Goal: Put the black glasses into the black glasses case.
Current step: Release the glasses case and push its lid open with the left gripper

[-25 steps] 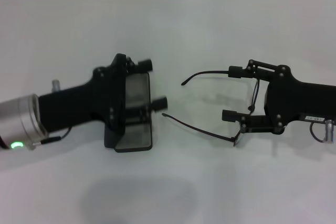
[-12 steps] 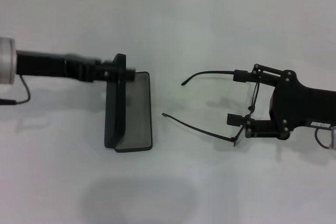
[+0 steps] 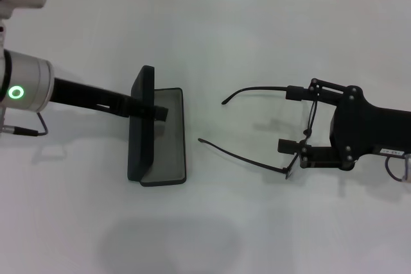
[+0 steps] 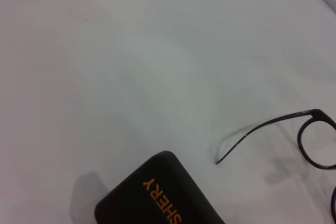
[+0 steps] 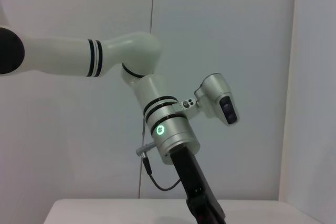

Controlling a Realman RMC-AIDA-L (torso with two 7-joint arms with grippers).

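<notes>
The black glasses case [image 3: 168, 136] lies open left of centre, its lid [image 3: 141, 123] standing upright and the grey lining facing right. My left gripper [image 3: 154, 112] reaches in from the upper left, edge-on over the lid. The black glasses [image 3: 250, 156] rest on the table to the right, temple arms pointing at the case. My right gripper [image 3: 290, 119] stands open by the lens end, one finger near each side of the front. The left wrist view shows the case [image 4: 163, 198] with orange lettering and one temple [image 4: 252, 132]. The right wrist view shows only the left arm [image 5: 168, 129].
White tabletop [image 3: 257, 36] all around, with a wall seam along the far edge. The left arm's silver wrist [image 3: 26, 88] with a green light sits at the left edge.
The left gripper has turned from flat and spread over the case to edge-on, and it moved lower and sideways. The right gripper backed slightly rightward. Glasses and case stayed put.
</notes>
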